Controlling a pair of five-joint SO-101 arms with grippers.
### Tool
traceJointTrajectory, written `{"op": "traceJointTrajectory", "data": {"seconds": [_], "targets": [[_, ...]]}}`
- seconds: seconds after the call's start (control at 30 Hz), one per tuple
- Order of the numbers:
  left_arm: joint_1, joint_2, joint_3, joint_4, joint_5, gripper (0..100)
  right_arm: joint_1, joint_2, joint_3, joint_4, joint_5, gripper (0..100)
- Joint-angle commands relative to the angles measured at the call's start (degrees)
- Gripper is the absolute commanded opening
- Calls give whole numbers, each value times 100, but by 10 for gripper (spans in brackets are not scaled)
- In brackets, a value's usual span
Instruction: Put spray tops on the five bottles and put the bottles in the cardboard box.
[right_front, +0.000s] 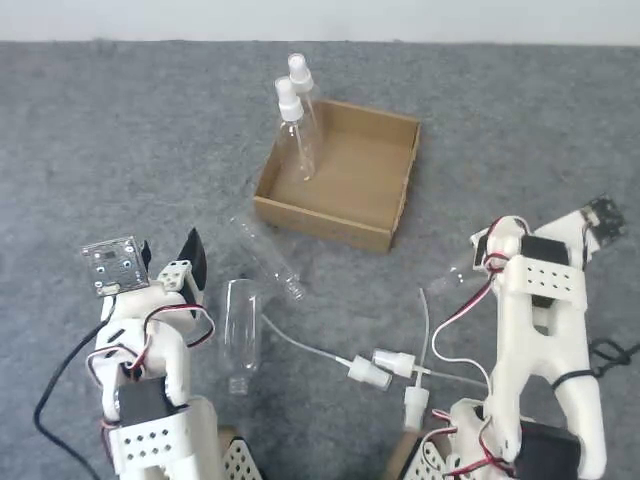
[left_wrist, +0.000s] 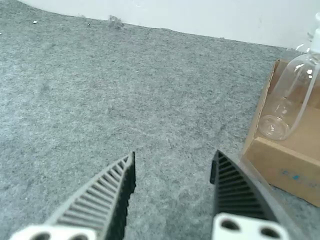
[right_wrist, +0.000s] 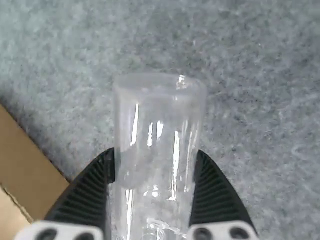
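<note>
Already two capped bottles (right_front: 297, 140) in cardboard box (right_front: 325, 225)

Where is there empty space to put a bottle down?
The carpet left of the cardboard box is bare, and so is most of the box floor beside the two capped bottles. In front of the box it is crowded: two lying bottles and three spray tops.

room: carpet (right_front: 120, 140) left of cardboard box (right_front: 318, 222) | blocked: two lying bottles (right_front: 241, 325) before box; spray tops (right_front: 395, 362) front centre
</note>
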Motion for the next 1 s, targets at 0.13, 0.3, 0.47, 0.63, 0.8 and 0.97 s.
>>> {"op": "traceJointTrajectory", "data": {"seconds": [0.13, 0.3, 0.47, 0.63, 0.8, 0.97], "targets": [[-35, -44, -101, -158, -26, 228, 101, -259, 149, -189, -554, 10], [-35, -44, -101, -158, -26, 228, 338, -259, 185, -233, -756, 11], [-35, -44, -101, -158, -26, 228, 505, -251, 185, -224, -870, 11], [-35, -44, -101, -158, -35, 228, 523, -251, 185, -198, -993, 12], [-35, -44, -101, -158, -35, 228, 497, -251, 193, -189, -1081, 59], [-35, -44, -101, -158, -35, 228, 497, -259, 290, -189, -993, 74]]}}
